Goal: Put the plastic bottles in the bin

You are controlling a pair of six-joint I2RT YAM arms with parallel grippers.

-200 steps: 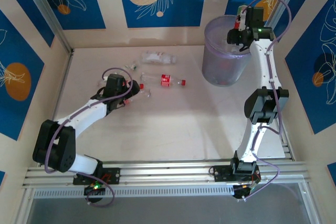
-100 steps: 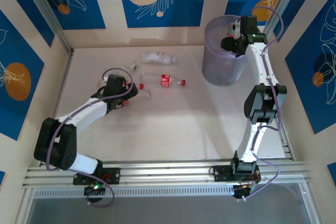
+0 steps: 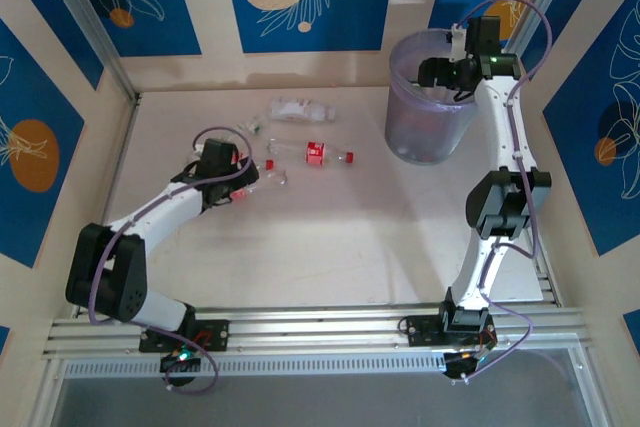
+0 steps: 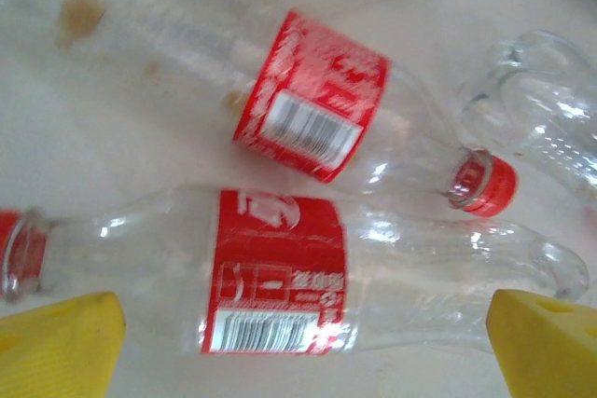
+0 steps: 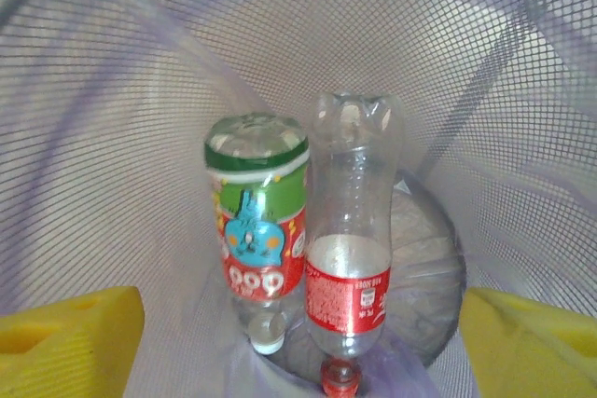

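While the right gripper (image 3: 432,74) hangs over the mouth of the bin (image 3: 405,137) in the upper right of the overhead view, its yellow fingers (image 5: 70,342) are seen spread wide at the lower corners of the right wrist view, and nothing is pinched between them. In the picture from a second ago a bottle with a green and red label is held in this claw at the bin's mouth; now it is gone from the claw. Two bottles are seen standing neck-down against the mesh wall inside the bin: a multicoloured-label bottle (image 5: 256,221) and, touching it on the right, a red-labelled bottle (image 5: 350,258). The release is therefore judged to be done, and one more bottle is counted as delivered.

At the centre left of the overhead view the left gripper (image 3: 248,172) has been eased slightly closer to the bottles left on the table (image 3: 330,237). Its claw is also spread, and nothing is gripped. A nearer red bottle (image 4: 280,272) lies on its side just above the fingertips (image 4: 56,342), and a second red bottle (image 4: 312,95) lies beyond it. A whitish-labelled bottle (image 3: 298,108) is seen further up the frame. Several bottles are thus left to be collected, and the nearer red bottle is judged the likely next pick.
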